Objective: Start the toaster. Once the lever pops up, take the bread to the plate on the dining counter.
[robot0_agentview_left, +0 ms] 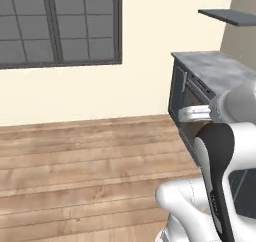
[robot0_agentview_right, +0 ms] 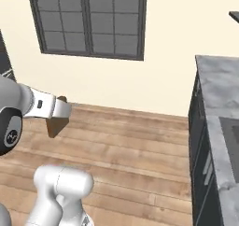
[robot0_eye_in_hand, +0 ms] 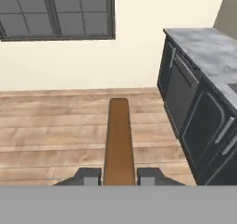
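We are carrying the bread [robot0_eye_in_hand: 118, 140] across the room: the pincer [robot0_eye_in_hand: 118, 176] is clamped on its near end, and the thin brown slice stands on edge between the two dark tips, running straight out toward twelve o'clock in the hand view. In the right base view the slice [robot0_agentview_right: 58, 120] hangs from the hand at about nine o'clock, over the wooden floor [robot0_agentview_right: 130, 145]. A marble worktop [robot0_eye_in_hand: 208, 56] with dark cabinet fronts lies at two to three o'clock, to the right of a window [robot0_eye_in_hand: 55, 12] on the cream wall; we judge this is the narrow one, not our goal. To do this well, we should keep the grip firm, the wrist level, and turn the base slowly so the slice does not swing loose.
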